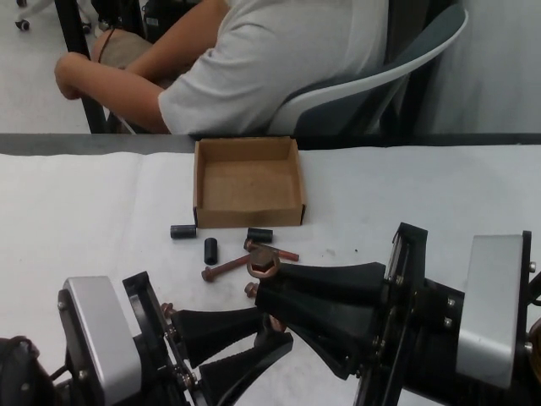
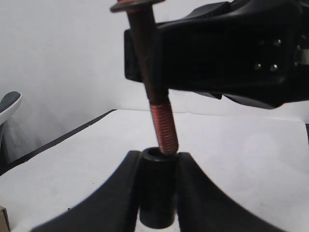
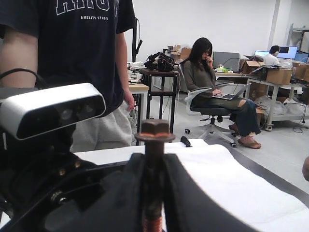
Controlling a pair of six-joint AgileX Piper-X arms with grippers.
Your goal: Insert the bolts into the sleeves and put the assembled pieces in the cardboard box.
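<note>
Left hand [image 2: 158, 166]: pinching black sleeve [image 2: 157, 195] upright above counter [image 1: 423, 194]. Right hand [image 2: 142, 55]: clamped on copper bolt [image 2: 163, 128], head up, threaded tip at sleeve mouth, leaning slightly. Advice: square bolt with bore, lower straight, gently. Cardboard box [image 1: 203, 182]: well beyond.

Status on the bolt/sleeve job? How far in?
Done: nothing boxed; the cardboard box looks empty.
In hand: the left gripper holds a sleeve upright, and the right gripper holds a bolt with its threaded tip at the sleeve's mouth, not seated.
Left: three loose sleeves and at least two loose bolts lie on the bench, then boxing.
</note>
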